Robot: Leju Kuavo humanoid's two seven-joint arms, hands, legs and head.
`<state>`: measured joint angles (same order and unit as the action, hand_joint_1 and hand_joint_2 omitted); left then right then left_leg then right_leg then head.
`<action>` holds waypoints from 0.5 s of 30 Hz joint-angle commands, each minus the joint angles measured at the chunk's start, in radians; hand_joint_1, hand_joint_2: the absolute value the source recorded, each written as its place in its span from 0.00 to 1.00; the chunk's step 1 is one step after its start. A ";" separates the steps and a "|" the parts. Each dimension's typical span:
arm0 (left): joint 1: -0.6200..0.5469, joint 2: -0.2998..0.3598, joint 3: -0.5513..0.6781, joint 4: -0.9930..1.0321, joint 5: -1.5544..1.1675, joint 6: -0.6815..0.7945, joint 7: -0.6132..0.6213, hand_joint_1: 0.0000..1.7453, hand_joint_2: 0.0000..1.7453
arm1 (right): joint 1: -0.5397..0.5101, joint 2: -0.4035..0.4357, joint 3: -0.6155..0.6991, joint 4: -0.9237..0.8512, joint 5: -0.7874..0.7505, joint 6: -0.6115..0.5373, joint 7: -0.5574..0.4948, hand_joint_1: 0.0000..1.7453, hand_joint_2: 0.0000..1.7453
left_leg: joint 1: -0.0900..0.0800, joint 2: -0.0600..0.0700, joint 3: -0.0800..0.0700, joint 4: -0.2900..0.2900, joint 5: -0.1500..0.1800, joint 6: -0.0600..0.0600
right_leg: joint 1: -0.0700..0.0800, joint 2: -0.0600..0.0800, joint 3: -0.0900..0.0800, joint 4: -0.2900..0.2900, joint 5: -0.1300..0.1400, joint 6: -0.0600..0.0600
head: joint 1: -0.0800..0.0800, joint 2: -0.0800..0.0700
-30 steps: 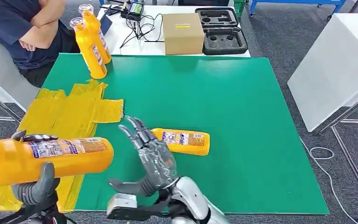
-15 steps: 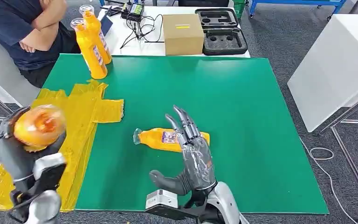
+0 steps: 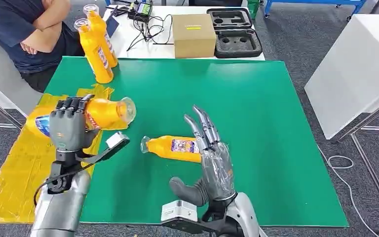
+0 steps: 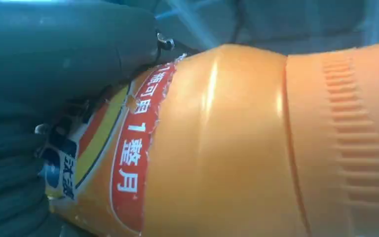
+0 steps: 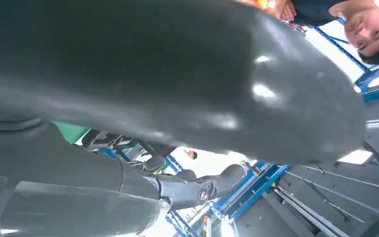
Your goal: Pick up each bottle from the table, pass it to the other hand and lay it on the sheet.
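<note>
My left hand (image 3: 70,129) grips an orange bottle (image 3: 101,113) lying sideways above the yellow sheet (image 3: 27,163), its clear cap toward the table's middle. The left wrist view shows that bottle's label (image 4: 133,148) close up against the dark fingers (image 4: 54,54). A second orange bottle (image 3: 177,147) lies on the green mat (image 3: 256,123), cap pointing left. My right hand (image 3: 209,168) stands open near the front edge, fingers spread and raised just in front of that lying bottle. Two more orange bottles (image 3: 96,47) stand upright at the mat's far left corner.
A person in a dark shirt (image 3: 24,34) sits at the far left with folded arms. Behind the mat are a cardboard box (image 3: 193,34), a black foam case (image 3: 234,37) and cables (image 3: 148,24). A white table (image 3: 360,69) stands to the right.
My left hand has lowered and turned the bottle end for end, carrying it farther over the sheet. My right hand has drifted slightly right, still open.
</note>
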<state>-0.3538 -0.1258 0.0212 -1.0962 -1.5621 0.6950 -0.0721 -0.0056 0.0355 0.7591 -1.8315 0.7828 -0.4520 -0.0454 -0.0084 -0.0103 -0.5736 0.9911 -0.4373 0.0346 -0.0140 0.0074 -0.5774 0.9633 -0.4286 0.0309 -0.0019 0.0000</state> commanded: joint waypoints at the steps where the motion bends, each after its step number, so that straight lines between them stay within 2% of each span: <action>1: -0.157 0.160 -0.374 0.360 0.001 0.003 0.238 1.00 1.00 | -0.006 -0.052 0.000 -0.025 -0.025 0.022 -0.023 0.00 0.00 | 0.002 -0.003 0.005 -0.001 -0.001 -0.004 | 0.002 -0.005 0.007 -0.001 -0.002 -0.002 | 0.000 0.000; 3: -0.163 0.187 -0.342 0.397 -0.009 -0.032 0.225 1.00 1.00 | -0.008 -0.058 -0.002 -0.032 -0.034 0.033 -0.034 0.00 0.00 | 0.001 0.000 0.003 -0.001 -0.001 -0.002 | 0.001 -0.001 0.004 -0.001 -0.001 -0.001 | 0.000 0.000; 4: -0.169 0.191 -0.380 0.456 -0.009 0.003 0.262 1.00 1.00 | -0.005 -0.056 -0.006 -0.032 -0.034 0.037 -0.037 0.00 0.00 | 0.001 0.001 0.005 -0.001 -0.001 -0.003 | 0.001 0.000 0.005 -0.001 -0.001 -0.002 | 0.000 0.000; 5: -0.167 0.186 -0.341 0.480 -0.009 0.003 0.247 1.00 1.00 | -0.003 -0.056 -0.009 -0.034 -0.031 0.043 -0.040 0.00 0.00 | 0.001 0.003 0.005 -0.001 -0.001 -0.003 | 0.001 0.001 0.005 -0.001 -0.001 -0.001 | 0.000 0.000; 10: -0.171 0.235 -0.432 0.562 -0.009 0.003 0.320 1.00 1.00 | 0.004 -0.058 -0.014 -0.052 -0.023 0.063 -0.042 0.00 0.00 | 0.001 0.002 0.003 -0.001 -0.001 -0.002 | 0.001 0.000 0.003 -0.001 -0.001 -0.001 | 0.000 0.000; 11: -0.170 0.237 -0.433 0.566 -0.008 0.003 0.320 1.00 1.00 | 0.004 -0.058 -0.013 -0.052 -0.023 0.064 -0.042 0.00 0.00 | 0.003 0.002 0.007 0.000 -0.003 -0.004 | 0.003 -0.001 0.008 -0.001 -0.003 -0.003 | 0.000 0.000; 12: -0.152 0.268 -0.421 0.491 -0.009 -0.067 0.307 1.00 1.00 | 0.000 -0.061 -0.012 -0.054 -0.032 0.078 -0.043 0.00 0.00 | 0.003 0.003 0.008 0.000 -0.004 -0.005 | 0.003 0.000 0.009 -0.001 -0.003 -0.003 | 0.000 0.000; 13: -0.169 0.265 -0.472 0.593 -0.009 0.003 0.347 1.00 1.00 | 0.000 -0.059 -0.009 -0.052 -0.029 0.080 -0.045 0.00 0.00 | 0.002 0.002 0.003 0.000 -0.002 -0.002 | 0.002 0.000 0.004 -0.001 -0.001 -0.001 | 0.000 0.000; 15: -0.170 0.271 -0.470 0.611 -0.009 0.003 0.357 1.00 1.00 | -0.003 -0.059 -0.005 -0.048 -0.028 0.087 -0.046 0.00 0.00 | 0.002 0.003 0.004 0.001 -0.003 -0.003 | 0.002 0.001 0.005 0.000 -0.002 -0.002 | 0.000 0.000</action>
<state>-0.4731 0.0752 -0.3346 -0.6573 -1.5698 0.6770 0.2384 0.0067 0.0034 0.7588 -1.8853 0.7610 -0.3887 -0.0889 -0.0080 -0.0096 -0.5748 0.9908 -0.4373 0.0346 -0.0138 0.0082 -0.5780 0.9637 -0.4287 0.0308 -0.0019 -0.0004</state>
